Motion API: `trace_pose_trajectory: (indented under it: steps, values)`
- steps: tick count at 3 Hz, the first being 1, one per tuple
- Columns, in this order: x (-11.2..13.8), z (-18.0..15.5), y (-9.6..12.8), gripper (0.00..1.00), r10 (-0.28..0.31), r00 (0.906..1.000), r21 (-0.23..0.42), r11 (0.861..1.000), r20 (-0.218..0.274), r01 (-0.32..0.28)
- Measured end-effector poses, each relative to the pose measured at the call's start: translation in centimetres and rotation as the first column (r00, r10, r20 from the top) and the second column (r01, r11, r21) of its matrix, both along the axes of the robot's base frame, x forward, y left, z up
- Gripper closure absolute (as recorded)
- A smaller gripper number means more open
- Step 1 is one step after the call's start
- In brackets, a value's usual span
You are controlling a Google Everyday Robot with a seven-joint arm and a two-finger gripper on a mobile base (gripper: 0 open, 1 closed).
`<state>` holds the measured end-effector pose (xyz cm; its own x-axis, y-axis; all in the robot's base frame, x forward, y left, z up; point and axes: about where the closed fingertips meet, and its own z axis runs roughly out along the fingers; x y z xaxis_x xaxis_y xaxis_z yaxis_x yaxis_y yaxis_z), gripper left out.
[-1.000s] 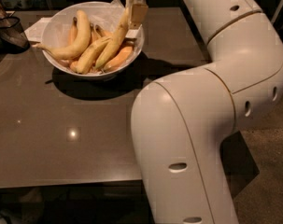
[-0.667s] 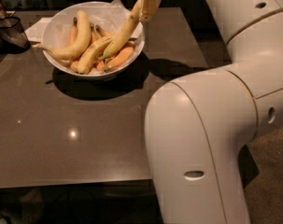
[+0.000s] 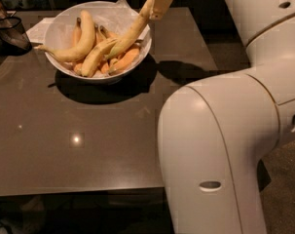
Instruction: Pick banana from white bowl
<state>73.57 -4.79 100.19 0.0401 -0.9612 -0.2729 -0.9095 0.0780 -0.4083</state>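
The white bowl (image 3: pixel 57 65) stands at the far left of the dark table and holds several bananas. My gripper (image 3: pixel 160 3) is above the bowl's right rim, opening at the upper end of the long pale-yellow banana (image 3: pixel 130 34). That banana slants down to the left, its lower end still resting among the others in the bowl. A strongly hooked banana (image 3: pixel 79 45) and shorter orange-toned bananas (image 3: pixel 123 61) lie in the bowl.
The dark table (image 3: pixel 88 145) runs toward me from the bowl. A black mesh holder (image 3: pixel 9 32) stands at the far left edge. White paper (image 3: pixel 40 29) lies behind the bowl. My white arm (image 3: pixel 234 130) fills the right side.
The gripper has risen and drawn right with the banana's upper end, so the banana leans farther right out of the bowl. The arm has shifted in view.
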Motion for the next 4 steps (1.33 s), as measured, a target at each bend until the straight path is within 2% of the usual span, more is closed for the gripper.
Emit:
trace_pose_trajectory:
  steps: [3, 4]
  values:
    - [0.01, -0.01, 0.01, 0.13, 0.000, 1.0000, 0.000, 1.000, 0.000, 0.000]
    - [0.02, -0.01, 0.01, 0.00, 0.000, 1.0000, 0.000, 1.000, 0.000, 0.000]
